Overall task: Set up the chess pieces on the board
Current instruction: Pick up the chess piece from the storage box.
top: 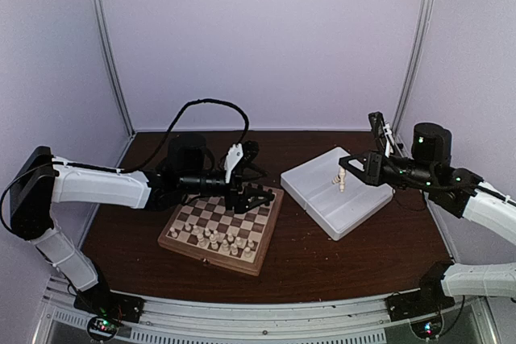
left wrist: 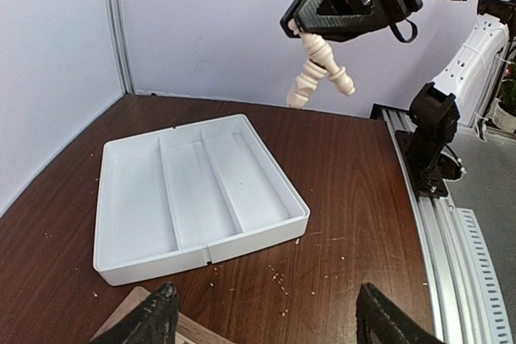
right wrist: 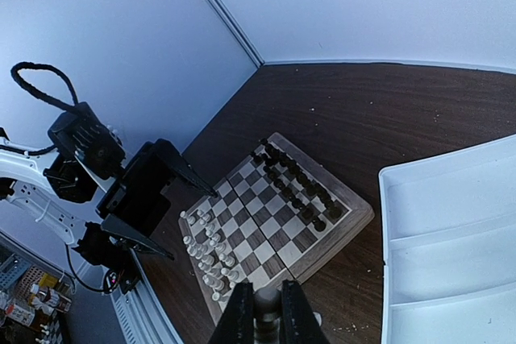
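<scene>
The board (top: 260,234) lies left of centre, with cream chess pieces (top: 218,238) in rows along its near side and dark pieces at the far side. In the right wrist view the cream chess pieces (right wrist: 205,241) stand on the board (right wrist: 341,230) at its left end. My left gripper (top: 251,184) hovers open over the board's far right corner, nothing between its fingertips (left wrist: 161,318). My right gripper (top: 351,168) is shut on two cream chess pieces (left wrist: 321,70), held in the air above the white tray. Its fingers (right wrist: 240,317) hide most of them in its own view.
A white tray (top: 355,211) with three compartments sits right of the board, and its compartments (left wrist: 129,191) show nothing in them. Small crumbs lie on the dark wooden table (left wrist: 347,199). Grey walls enclose the back and sides; a metal rail (top: 258,320) runs along the near edge.
</scene>
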